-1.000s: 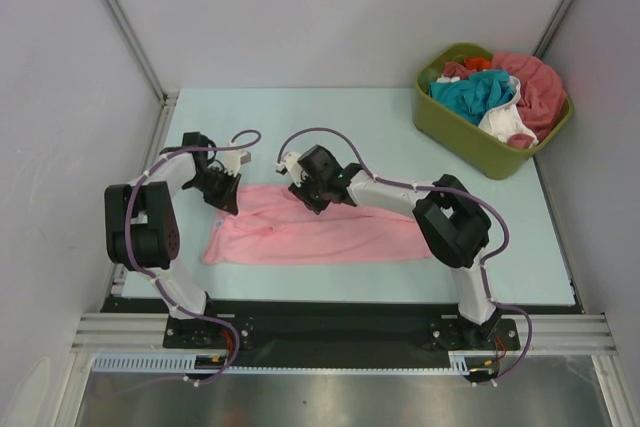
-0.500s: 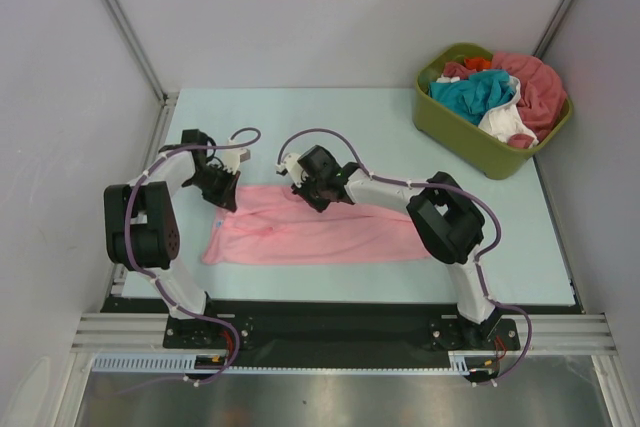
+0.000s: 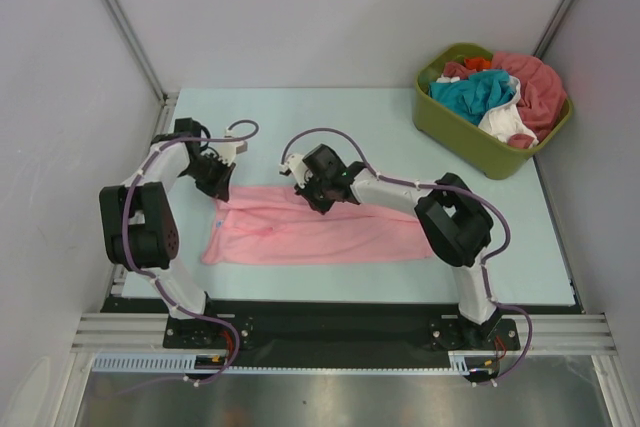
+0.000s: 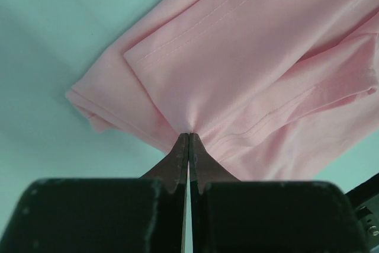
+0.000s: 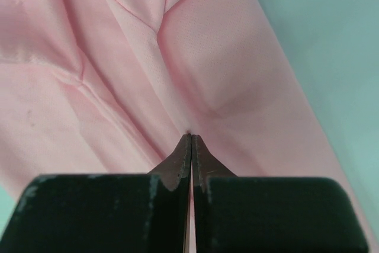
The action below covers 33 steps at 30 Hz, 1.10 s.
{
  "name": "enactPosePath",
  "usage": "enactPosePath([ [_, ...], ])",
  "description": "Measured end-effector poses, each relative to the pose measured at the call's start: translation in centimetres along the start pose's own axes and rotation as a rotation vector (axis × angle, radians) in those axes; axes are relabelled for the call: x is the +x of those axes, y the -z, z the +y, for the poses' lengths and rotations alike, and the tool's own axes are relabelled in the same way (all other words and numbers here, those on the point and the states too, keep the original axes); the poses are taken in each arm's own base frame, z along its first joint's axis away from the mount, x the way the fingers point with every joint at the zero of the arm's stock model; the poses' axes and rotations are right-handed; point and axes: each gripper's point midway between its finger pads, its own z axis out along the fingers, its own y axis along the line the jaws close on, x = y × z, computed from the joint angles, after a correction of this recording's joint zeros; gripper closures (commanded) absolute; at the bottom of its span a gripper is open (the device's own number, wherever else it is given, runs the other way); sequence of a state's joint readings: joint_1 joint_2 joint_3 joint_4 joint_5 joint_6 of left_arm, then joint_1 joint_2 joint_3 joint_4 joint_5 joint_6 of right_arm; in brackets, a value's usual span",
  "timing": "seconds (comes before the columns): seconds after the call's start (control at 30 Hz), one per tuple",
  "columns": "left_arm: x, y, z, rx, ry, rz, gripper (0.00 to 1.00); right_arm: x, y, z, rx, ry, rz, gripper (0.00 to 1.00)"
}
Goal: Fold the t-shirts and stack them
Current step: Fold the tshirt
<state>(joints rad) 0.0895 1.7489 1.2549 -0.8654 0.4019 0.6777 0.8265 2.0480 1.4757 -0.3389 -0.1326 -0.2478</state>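
Note:
A light pink t-shirt (image 3: 320, 237) lies folded into a long band across the near part of the pale table. My left gripper (image 3: 218, 190) is shut on its far left corner; in the left wrist view the jaws (image 4: 189, 135) pinch the cloth (image 4: 254, 57) near a hem. My right gripper (image 3: 318, 202) is shut on the shirt's far edge near the middle; in the right wrist view the jaws (image 5: 191, 135) pinch a crease in the cloth (image 5: 118, 75). Teal (image 3: 470, 92), white (image 3: 505, 122), coral-red (image 3: 535, 82) and orange (image 3: 478, 63) shirts lie heaped in the tub.
An olive-green plastic tub (image 3: 455, 132) stands at the far right corner of the table. Grey walls close in the left, back and right sides. The black base rail runs along the near edge.
My left gripper has moved a little to the left and away, drawing the shirt's far left corner out with it. The right gripper has stayed almost in place.

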Motion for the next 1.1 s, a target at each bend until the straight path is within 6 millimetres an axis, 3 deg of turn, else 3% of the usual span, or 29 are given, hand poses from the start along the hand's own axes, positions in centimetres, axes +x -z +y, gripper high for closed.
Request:
enactPosePath([
  [0.2,0.9,0.6,0.1,0.007,-0.015,0.032,1.0,-0.8,1.7,0.7,-0.036,0.011,-0.042,1.0],
  [0.43,1.9,-0.3,-0.1,0.032,-0.003,0.069,0.98,0.3,1.4,2.0,-0.088,0.004,-0.027,1.0],
  [0.47,2.1,-0.4,-0.1,0.035,-0.001,0.074,0.9,0.4,1.4,2.1,-0.093,0.002,-0.026,0.97],
  [0.53,2.4,-0.7,0.0,0.039,-0.003,0.09,0.75,0.6,1.3,2.1,-0.096,-0.009,-0.024,0.79],
  [0.57,2.6,-0.7,0.1,0.037,-0.006,0.098,0.61,0.7,1.3,2.1,-0.096,-0.013,-0.021,0.7],
  [0.6,2.7,-0.7,0.1,0.035,-0.013,0.103,0.56,0.8,1.3,2.0,-0.096,-0.019,-0.018,0.6],
  [0.73,3.2,-0.4,0.0,0.042,-0.016,0.124,0.42,0.8,1.5,1.4,-0.102,-0.076,-0.023,0.51],
  [0.8,2.8,0.1,-0.3,0.058,-0.008,0.121,0.34,0.6,2.0,0.6,-0.096,-0.129,-0.037,0.48],
  [0.93,0.2,1.8,0.8,0.024,0.008,0.038,0.32,-0.3,5.2,-2.9,-0.042,-0.272,-0.108,0.46],
  [1.03,-0.8,2.5,2.8,-0.072,0.054,-0.004,0.32,-0.6,8.9,-7.9,0.081,-0.409,-0.177,0.46],
  [1.1,-1.1,2.5,4.4,-0.145,0.085,-0.012,0.32,0.2,11.0,-11.3,0.179,-0.494,-0.205,0.46],
])
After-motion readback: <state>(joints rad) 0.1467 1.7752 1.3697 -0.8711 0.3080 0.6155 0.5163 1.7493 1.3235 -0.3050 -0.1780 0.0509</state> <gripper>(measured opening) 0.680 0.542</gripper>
